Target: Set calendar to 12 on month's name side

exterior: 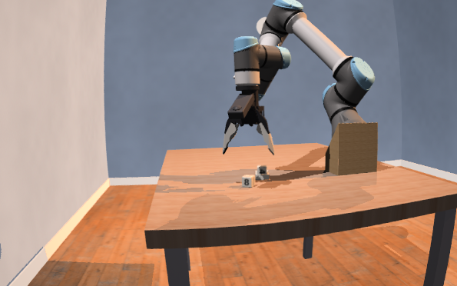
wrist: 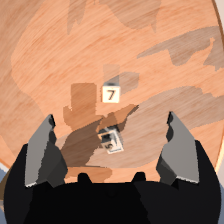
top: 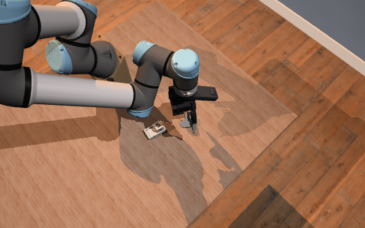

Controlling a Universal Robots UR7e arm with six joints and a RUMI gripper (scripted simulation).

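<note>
The small white calendar tray (top: 149, 133) (exterior: 263, 177) (wrist: 116, 151) lies on the table. One cube (top: 157, 125) (exterior: 262, 170) is at the tray's one end, with a 5 on its upper side; whether it sits flat is unclear. A second white cube (exterior: 247, 181) (wrist: 111, 94) stands on the table outside the tray, 7 on top and 8 towards the exterior camera. In the top view the gripper hides it. The month's name cannot be made out. My gripper (top: 188, 129) (exterior: 249, 154) (wrist: 111, 113) is wide open and empty, pointing down, high above the cubes.
The arm's base stands on a wooden block (exterior: 357, 149) at the table's far right in the exterior view. The arm's forearm (top: 81, 92) reaches over the table in the top view. The table edge (top: 240, 173) runs beyond the loose cube's side. Dark arm shadows cross the tray.
</note>
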